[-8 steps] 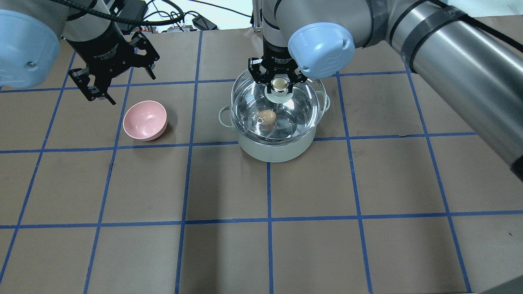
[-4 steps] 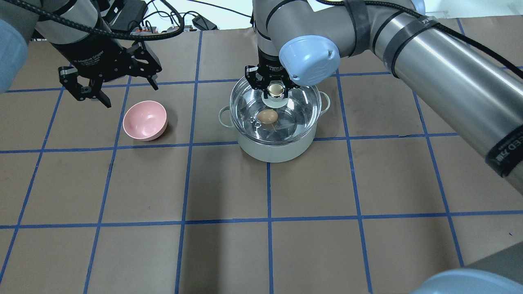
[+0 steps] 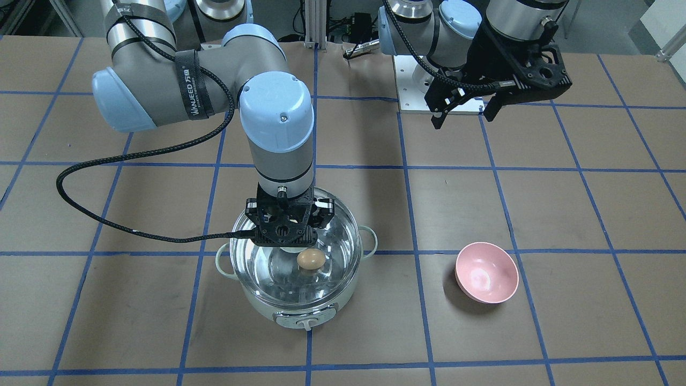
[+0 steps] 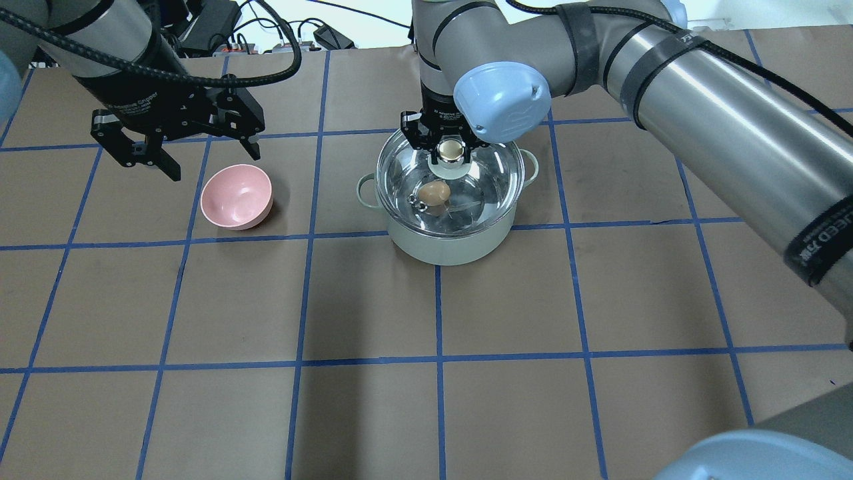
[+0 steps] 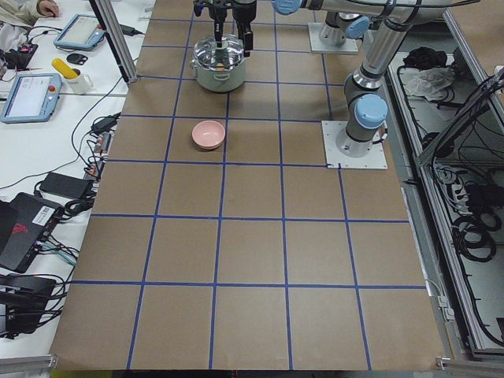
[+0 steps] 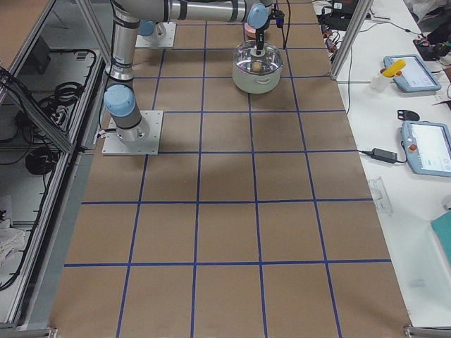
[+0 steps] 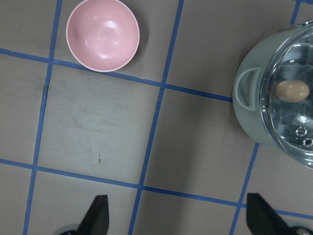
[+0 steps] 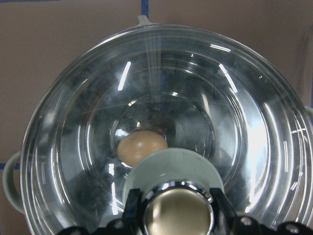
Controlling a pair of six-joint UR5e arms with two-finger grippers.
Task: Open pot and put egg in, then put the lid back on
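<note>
— On the counter [image 4: 533, 300], where does the pot [image 4: 460, 245] stand?

— Far out from the robot's base, about midway across. It sits over a crossing of the blue tape lines [image 4: 600, 223]. Its control knob [image 3: 306, 324] faces away from the robot.

— And the lid [image 4: 483, 175]?

— Over the pot's mouth, level, with its metal rim lined up with the pot's rim. The right claw [image 4: 451, 149] comes straight down on it and is clenched on the lid's knob [image 8: 178, 215]. In the right wrist view its fingers [image 8: 131, 208] press against both sides of the shiny cap.

— The egg [image 4: 434, 193]?

— Inside the pot, lying on the steel floor and seen through the glass. It is a little off centre toward the robot's left. From overhead it shows just beside the knob.

— What of the left claw [image 4: 212, 157]?

— Released, with the jaws spread wide and nothing between them. It hangs in the air on the robot's left side, well apart from the pot. In the left wrist view its two fingertips [image 7: 98, 215] sit far apart at the lower edge, with bare counter between them.

— Anything else near?

— A pink bowl [image 4: 236, 195], upright on the counter. It is on the pot's side toward the robot's left, apart from the pot, with a tape line running between the two.
</note>
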